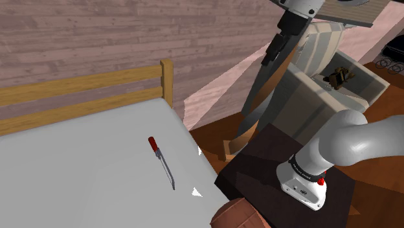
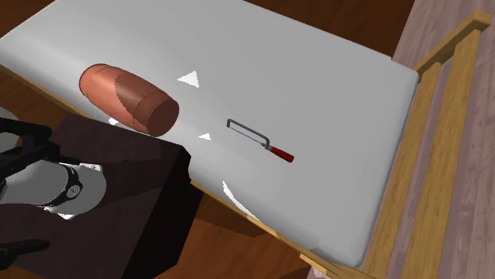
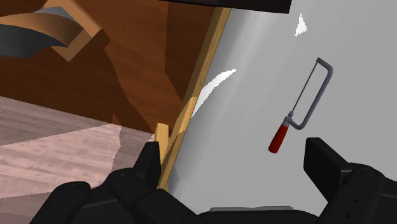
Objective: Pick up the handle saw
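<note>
The saw (image 3: 287,122) is lying flat on the smooth grey bed (image 1: 78,168). It is showing a glossy red handle, pointing to eleven o'clock in the shoulder view, and a thin grey metal bow. The claw (image 3: 236,153) is gaping wide, holding nothing.

Saw (image 2: 259,141), brown cylinder (image 2: 131,97) on bed (image 2: 317,71)

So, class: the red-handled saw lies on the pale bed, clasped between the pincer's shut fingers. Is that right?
Not clasped. In the wrist view the pincer stands open, and the red-handled saw lies on the pale bed ahead of it, untouched.
</note>
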